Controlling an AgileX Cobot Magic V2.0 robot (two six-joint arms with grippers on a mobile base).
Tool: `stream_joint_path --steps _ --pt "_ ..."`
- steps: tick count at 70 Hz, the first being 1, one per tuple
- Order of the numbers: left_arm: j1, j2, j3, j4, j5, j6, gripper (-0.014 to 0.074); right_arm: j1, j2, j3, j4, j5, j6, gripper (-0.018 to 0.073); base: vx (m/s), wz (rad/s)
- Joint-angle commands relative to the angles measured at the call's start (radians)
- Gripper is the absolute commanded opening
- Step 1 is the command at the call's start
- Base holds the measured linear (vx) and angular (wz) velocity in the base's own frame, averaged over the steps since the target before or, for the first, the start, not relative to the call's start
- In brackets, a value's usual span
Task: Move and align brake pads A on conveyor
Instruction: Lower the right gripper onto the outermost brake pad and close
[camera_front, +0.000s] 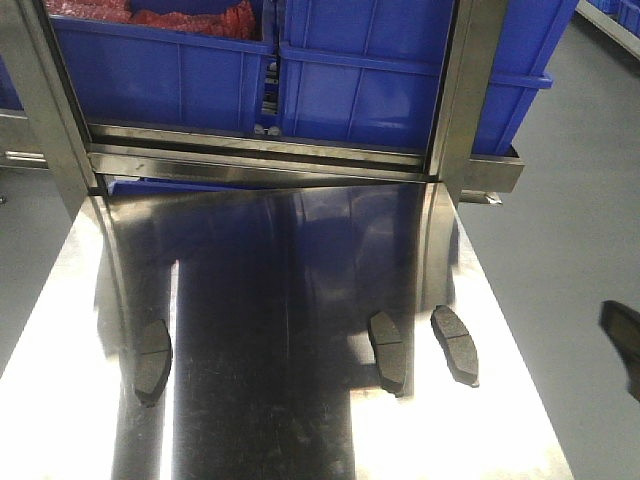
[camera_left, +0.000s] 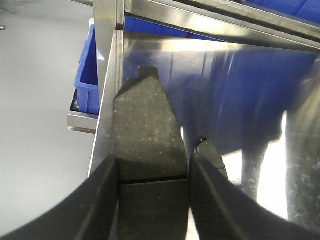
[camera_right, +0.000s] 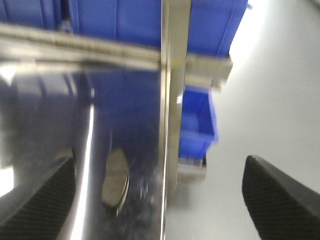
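Note:
Three brake pads lie on the shiny steel table (camera_front: 300, 420): one at the left (camera_front: 152, 360), one in the middle (camera_front: 387, 352) and one to its right (camera_front: 455, 345). My left gripper (camera_left: 152, 200) is shut on a fourth brake pad (camera_left: 145, 125) by its long sides, over the table's left edge. Another pad (camera_left: 212, 156) lies just to its right. My right gripper (camera_right: 160, 210) is wide open and empty, straddling the table's right edge, with a pad (camera_right: 115, 177) on the table ahead of it. The conveyor is out of view.
Blue bins (camera_front: 330, 80) stand on a steel shelf frame (camera_front: 260, 160) at the table's far end, with upright posts (camera_front: 465, 90) on each side. A small blue bin (camera_right: 200, 120) hangs off the right side. Grey floor (camera_front: 560, 250) surrounds the table.

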Motion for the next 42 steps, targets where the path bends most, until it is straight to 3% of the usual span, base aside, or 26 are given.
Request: stream_joint_path --steps 1,25,42 --pt "-0.006 -0.002 -0.030 0.008 -0.076 -0.001 0.0174 -0.004 0.157 -0.094 0.029 0.006 0.001 0.0607 0.00 0.00" --pt "-0.006 -0.002 -0.030 0.008 -0.076 -0.001 0.0174 0.001 0.696 -0.319 0.103 0.072 0.000 0.0594 0.00 0.00" --pt "-0.006 -0.002 -0.030 0.008 -0.076 -0.001 0.0174 0.107 0.924 -0.426 0.092 0.062 0.028 0.0594 0.00 0.00"
